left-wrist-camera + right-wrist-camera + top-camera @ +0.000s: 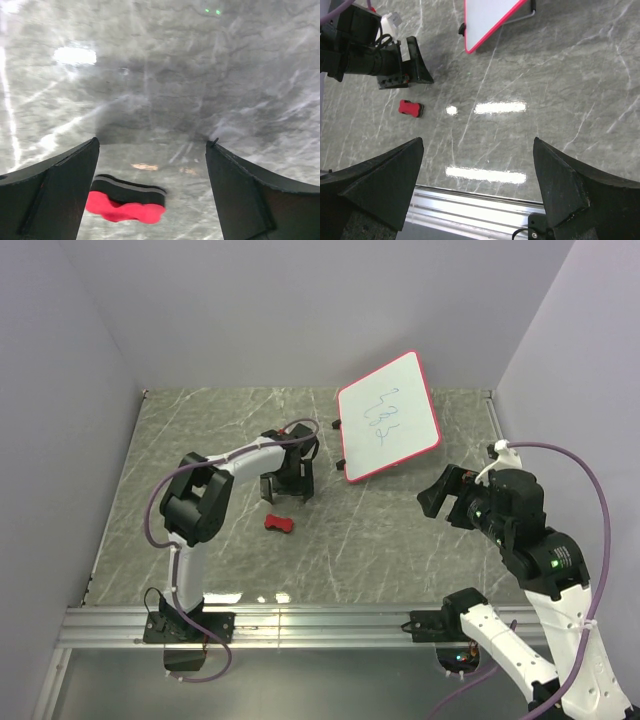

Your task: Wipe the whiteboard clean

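Note:
The whiteboard (388,417), white with a red-pink rim and blue-green scribbles, lies tilted at the back right of the table; its corner shows in the right wrist view (487,20). A small red bone-shaped eraser (280,524) with a black pad lies on the table; it also shows in the left wrist view (126,205) and the right wrist view (410,108). My left gripper (287,488) is open and empty, hovering just behind the eraser. My right gripper (448,502) is open and empty, in the air right of centre, below the whiteboard.
The grey marbled table (200,440) has a metal rail (300,625) along its near edge. Purple-grey walls close the left, back and right sides. Small black clips (337,425) sit at the whiteboard's left edge.

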Available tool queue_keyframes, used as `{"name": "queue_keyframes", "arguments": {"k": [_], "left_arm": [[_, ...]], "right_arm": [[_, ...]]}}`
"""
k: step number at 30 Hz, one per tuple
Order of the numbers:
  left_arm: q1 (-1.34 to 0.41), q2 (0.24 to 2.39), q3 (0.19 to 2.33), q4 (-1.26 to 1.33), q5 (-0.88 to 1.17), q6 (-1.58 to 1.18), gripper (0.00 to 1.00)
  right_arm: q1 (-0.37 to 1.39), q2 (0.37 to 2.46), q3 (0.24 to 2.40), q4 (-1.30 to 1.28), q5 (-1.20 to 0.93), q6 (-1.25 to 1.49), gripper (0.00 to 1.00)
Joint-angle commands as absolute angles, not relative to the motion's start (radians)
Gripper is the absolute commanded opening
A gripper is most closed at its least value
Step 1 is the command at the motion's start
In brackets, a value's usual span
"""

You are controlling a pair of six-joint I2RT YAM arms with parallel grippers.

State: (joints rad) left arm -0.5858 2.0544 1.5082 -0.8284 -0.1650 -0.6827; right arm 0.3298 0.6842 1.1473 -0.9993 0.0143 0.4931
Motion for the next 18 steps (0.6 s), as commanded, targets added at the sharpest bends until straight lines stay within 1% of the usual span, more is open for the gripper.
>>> {"name": "queue_keyframes", "arguments": {"k": [1, 5, 11, 12, 14, 18], "left_arm": [[-0.571, 2.028, 1.489, -0.882, -0.278, -0.638, 0.94], [-0.569, 1.869, 1.462, -0.917, -0.284, -0.644, 0.99], [-0.589, 1.656, 1.368, -0.969, -0.227, -0.627, 0.98], [-0.598, 1.634, 1.339, -0.976, -0.212, -0.646, 0.96], [-0.617, 1.585, 1.303, -0.980, -0.172, -0.669, 0.96], [-0.707, 1.552, 1.154, -0.927, -0.099, -0.787, 0.99]], "right_arm": [[0.339, 0.698, 1.187, -1.003, 0.040, 0.479, 0.96], [0.339, 0.700, 1.189, -1.009, 0.046, 0.491, 0.96], [0.337, 0.698, 1.169, -1.002, 0.034, 0.511, 0.96], [0.339, 0.698, 1.164, -0.999, 0.026, 0.512, 0.96], [0.339, 0.700, 1.160, -0.994, 0.023, 0.518, 0.96], [0.339, 0.699, 1.138, -0.977, 0.015, 0.532, 0.96]]}}
